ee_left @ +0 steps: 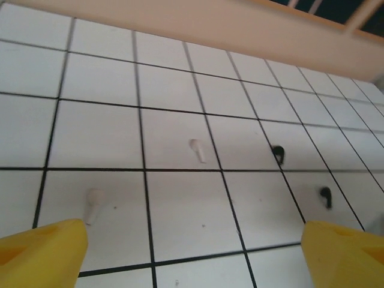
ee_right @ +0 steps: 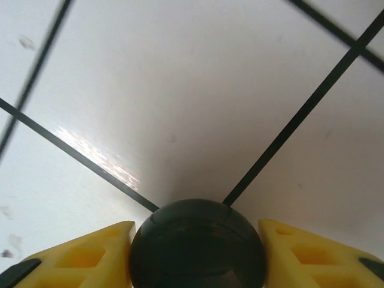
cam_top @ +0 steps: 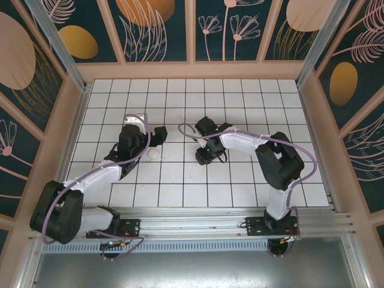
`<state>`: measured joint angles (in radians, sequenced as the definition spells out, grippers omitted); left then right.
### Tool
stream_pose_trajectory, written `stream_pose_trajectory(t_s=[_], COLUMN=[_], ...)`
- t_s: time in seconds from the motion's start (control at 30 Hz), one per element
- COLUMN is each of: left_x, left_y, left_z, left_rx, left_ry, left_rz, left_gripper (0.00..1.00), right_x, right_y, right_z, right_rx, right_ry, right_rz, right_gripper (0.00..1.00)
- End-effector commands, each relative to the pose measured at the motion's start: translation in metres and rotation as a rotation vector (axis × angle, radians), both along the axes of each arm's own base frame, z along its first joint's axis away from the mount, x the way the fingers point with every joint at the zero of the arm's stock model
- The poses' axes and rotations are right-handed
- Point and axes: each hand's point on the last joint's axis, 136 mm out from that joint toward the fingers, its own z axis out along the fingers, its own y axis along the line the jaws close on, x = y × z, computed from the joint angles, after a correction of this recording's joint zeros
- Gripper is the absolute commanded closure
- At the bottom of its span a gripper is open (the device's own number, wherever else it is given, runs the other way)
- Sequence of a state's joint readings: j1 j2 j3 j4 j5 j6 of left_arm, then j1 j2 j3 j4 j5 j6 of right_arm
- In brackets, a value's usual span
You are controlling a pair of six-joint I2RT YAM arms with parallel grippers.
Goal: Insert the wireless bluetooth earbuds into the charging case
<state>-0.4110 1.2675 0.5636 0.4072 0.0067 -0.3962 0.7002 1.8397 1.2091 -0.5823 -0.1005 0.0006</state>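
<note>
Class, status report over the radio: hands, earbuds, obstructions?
Left hand open. Right hand shut on round black case. White earbuds, black earbuds loose on tiles. Nothing blocking them.

I have the left arm (cam_top: pixel 90 180) stretched low and forward over the table; the left gripper (ee_left: pixel 192 249) hovers, fingers (ee_left: pixel 42 249) spread wide; the right arm (cam_top: pixel 279 168) rises from its base, folds at the elbow and reaches left, wrist tipped down; the right gripper (ee_right: pixel 197 225) presses both fingers (ee_right: pixel 90 255) against a black case (ee_right: pixel 197 255).
</note>
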Motion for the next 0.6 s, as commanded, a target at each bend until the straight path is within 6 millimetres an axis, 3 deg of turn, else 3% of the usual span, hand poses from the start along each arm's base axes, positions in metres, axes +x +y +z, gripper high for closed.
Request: stream_pose_trajectory(t_s=[0.0,0.13,0.3,0.57], left_x=[-0.012,-0.018,-0.033,-0.063], left_y=[-0.024,-0.039,-0.074,-0.134], left_z=[0.021,0.042,0.064,0.095], left_rx=[-0.02,-0.093,-0.174,-0.228], left_ry=[-0.092,-0.155,-0.238,-0.38], left_rz=[-0.173,-0.256,-0.394,-0.546], left_gripper=[0.12,0.14,0.17,0.18], right_x=[0.019,0.035,0.051,0.036], right_y=[0.012,0.018,0.014,0.01], right_z=[0.046,0.091,0.152,0.232], right_rx=[0.161,0.349,0.583,0.898], right_ry=[-0.059,-0.086,-0.13,-0.205], right_rz=[-0.129,-0.271,-0.458,-0.559], right_gripper=[0.54,0.54,0.54,0.53])
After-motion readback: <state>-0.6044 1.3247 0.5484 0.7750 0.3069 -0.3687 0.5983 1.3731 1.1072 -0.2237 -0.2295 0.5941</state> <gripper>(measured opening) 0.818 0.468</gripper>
